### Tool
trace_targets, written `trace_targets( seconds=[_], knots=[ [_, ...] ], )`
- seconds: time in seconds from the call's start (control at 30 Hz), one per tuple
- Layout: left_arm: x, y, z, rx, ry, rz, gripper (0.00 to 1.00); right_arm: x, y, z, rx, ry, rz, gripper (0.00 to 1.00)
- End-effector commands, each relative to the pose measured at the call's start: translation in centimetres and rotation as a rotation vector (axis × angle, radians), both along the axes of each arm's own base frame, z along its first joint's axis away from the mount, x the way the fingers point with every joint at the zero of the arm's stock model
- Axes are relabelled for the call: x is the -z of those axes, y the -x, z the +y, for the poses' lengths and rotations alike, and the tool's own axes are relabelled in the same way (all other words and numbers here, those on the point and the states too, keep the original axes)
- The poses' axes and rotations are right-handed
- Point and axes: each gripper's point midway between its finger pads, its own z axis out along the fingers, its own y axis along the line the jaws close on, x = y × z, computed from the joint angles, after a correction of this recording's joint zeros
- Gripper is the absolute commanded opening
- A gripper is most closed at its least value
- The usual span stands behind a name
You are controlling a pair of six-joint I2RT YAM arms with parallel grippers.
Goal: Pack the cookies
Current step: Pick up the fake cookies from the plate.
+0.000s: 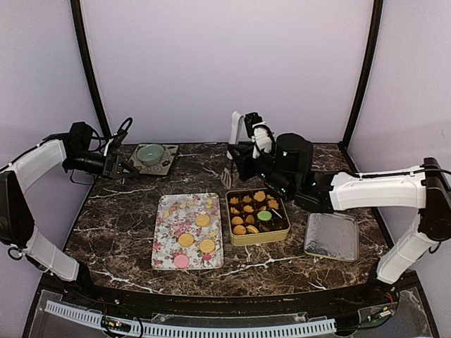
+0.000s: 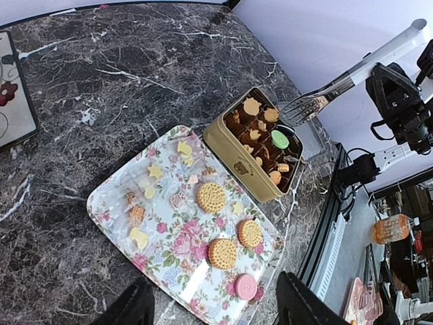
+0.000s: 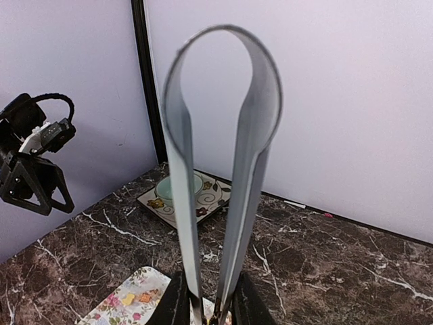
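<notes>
Top view, left gripper (image 1: 121,166): jaws spread, nothing between them; bowl (image 1: 151,153) just ahead.
Top view, right gripper (image 1: 239,153): pinching tongs (image 1: 227,174); flat tip hanging below the jaws, just past the tin (image 1: 248,239).
Top view, cookies (image 1: 206,246): four big round ones, one pink, on the tray (image 1: 166,243), well short of both jaws; smaller ones in the tin's cups, one green.
Top view, lid (image 1: 331,236): flat beside the tin, far from the left jaws.
Left wrist, only here: small yellow shaped pieces on the tray's far half; tray lying ahead of the spread fingers (image 2: 135,308); slotted tong tips near the tin's far corner.
Left wrist, tin: beyond the tray, right of the jaws' line.
Right wrist, only here: tongs' looped end rising from fingers (image 3: 177,305) pressed on both blades; patterned plate (image 3: 215,196) under the bowl.
Right wrist, cookies: a few small pieces on a tray corner, just left of the jaws.
</notes>
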Motion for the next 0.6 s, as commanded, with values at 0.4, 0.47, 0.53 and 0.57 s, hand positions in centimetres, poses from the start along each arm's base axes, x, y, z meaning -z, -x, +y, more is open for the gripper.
trace_targets(
  seconds=[0.4,0.47,0.53,0.57],
  knots=[
    [0.7,1.1,0.1,0.008,-0.006,-0.004,0.66,4.3,-3.8,8.3,-0.002,0.022,-0.037,0.27],
    [0.6,1.2,0.1,0.012,-0.010,-0.013,0.66,4.9,-4.2,8.7,0.007,0.035,-0.039,0.29],
    [0.5,1.2,0.1,0.014,-0.014,-0.021,0.66,5.7,-4.6,9.0,0.018,0.050,-0.039,0.32],
    [0.4,1.2,0.1,0.015,-0.012,-0.023,0.66,6.4,-4.8,9.0,0.027,0.062,-0.036,0.34]
  ],
)
